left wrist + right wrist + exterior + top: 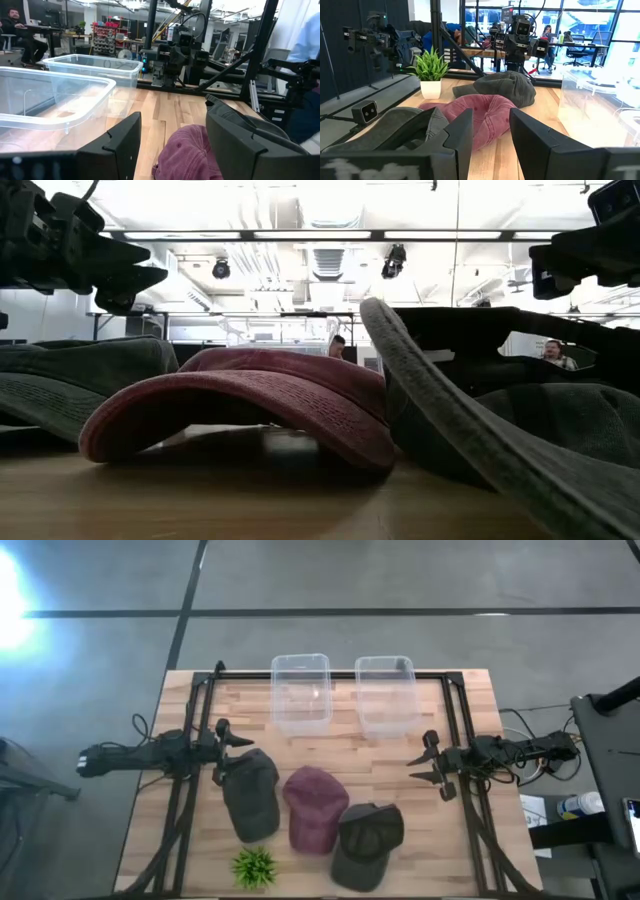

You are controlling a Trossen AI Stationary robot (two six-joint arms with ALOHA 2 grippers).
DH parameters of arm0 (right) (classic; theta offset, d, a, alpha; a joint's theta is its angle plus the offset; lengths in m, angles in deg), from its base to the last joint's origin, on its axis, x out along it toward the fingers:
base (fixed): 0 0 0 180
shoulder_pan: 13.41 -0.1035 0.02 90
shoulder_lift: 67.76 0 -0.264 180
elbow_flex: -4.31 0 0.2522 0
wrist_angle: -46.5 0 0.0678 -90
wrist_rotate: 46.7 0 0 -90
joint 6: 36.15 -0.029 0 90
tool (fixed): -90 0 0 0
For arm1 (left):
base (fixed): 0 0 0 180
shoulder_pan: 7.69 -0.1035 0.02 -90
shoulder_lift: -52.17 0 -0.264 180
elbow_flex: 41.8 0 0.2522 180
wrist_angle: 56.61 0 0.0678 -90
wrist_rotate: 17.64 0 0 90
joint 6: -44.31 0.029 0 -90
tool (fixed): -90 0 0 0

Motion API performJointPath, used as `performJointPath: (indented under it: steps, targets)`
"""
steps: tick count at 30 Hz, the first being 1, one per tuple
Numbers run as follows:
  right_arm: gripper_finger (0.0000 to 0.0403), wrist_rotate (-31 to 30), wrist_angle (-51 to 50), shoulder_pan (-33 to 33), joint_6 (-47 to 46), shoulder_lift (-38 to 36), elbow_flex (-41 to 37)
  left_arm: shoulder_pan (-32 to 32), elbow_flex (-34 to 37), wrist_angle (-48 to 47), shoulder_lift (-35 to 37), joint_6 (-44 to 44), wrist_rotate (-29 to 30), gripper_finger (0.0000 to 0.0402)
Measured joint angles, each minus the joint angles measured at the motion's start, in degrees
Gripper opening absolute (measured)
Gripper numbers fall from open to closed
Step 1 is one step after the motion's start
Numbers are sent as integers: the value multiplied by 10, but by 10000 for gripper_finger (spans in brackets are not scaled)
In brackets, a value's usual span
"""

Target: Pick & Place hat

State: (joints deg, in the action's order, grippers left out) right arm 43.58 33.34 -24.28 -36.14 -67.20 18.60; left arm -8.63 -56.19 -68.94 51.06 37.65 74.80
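Logging what I see from the remote station, one line per item.

Hats: three in a row across the near half of the table (200, 840); grey hat (250, 792) on the left, red hat (314, 808) in the middle, dark hat (366, 843) on the right and nearest the front edge; red hat touches only the dark hat.

Left gripper (228, 752): at the left side of the table, just beside the grey hat's far end; fingers spread wide, nothing between them; its wrist view shows the red hat (187, 155) ahead past the fingers (122, 142).

Right gripper (427, 762): at the right side, well apart from the hats; jaws partly open, holding nothing; I see fingers (457, 132) framing the red hat (480, 117).

Bins: two clear bins side by side at the far edge; left bin (300, 690), right bin (386, 695); no hat in either.

Plant: small green plant (254, 866) at the front edge, just beside the grey hat's near end.
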Motion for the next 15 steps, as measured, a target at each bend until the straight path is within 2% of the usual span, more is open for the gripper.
performJointPath:
  steps: [11,13,15]
  targets:
    - [123,0,0,0,-1,0,0,0,0,0,0,0,0,218]
    - [123,1,1,0,-70,0,0,0,0,0,0,0,0,218]
    - [123,2,4,-1,-217,0,0,0,0,0,0,0,0,218]
